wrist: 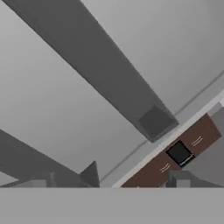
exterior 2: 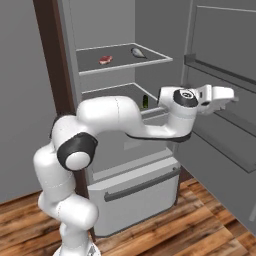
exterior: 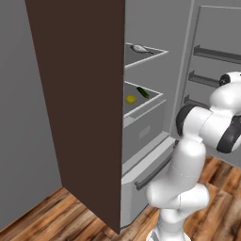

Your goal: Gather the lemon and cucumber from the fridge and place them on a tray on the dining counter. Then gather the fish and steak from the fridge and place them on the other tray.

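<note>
jaws (exterior 2: 231, 94) spread wide, empty, beside the open fridge (exterior 2: 150, 30) door; no writing legible.

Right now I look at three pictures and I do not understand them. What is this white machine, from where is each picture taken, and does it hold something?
The white machine is a robot arm on a base that drives, standing before an open fridge in a simulated kitchen. Two pictures come from cameras on the base, one behind the arm's left, one behind its right. The third comes from a camera on the hand and looks at the inside of the grey fridge door.

On the upper shelf lie the steak and the fish. On the lower shelf lie the lemon and the cucumber.

The gripper is open by the fridge door and holds nothing.
</note>
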